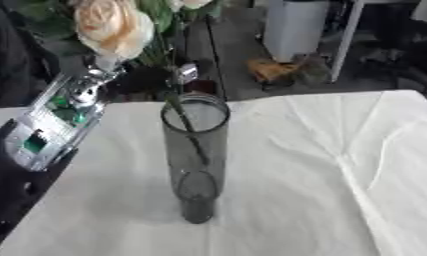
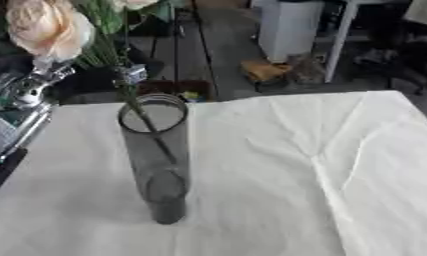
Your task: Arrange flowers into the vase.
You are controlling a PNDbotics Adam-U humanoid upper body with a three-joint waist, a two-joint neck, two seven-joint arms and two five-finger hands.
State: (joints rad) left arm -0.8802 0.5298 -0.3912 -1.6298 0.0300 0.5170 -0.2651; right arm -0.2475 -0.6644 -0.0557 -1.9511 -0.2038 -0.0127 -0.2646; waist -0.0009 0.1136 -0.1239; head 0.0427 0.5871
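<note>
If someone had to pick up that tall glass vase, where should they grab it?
Probably around the middle of the vase, coming from its right side. It stands upright, tall and narrower at the base, and the cloth there is bare. The flower stem passes through the mouth and the left hand holds it from the left.

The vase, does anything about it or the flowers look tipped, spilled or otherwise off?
Nothing stands out. The vase stands upright on the white cloth, with the flower's stem already inside its mouth. No spill shows.
</note>
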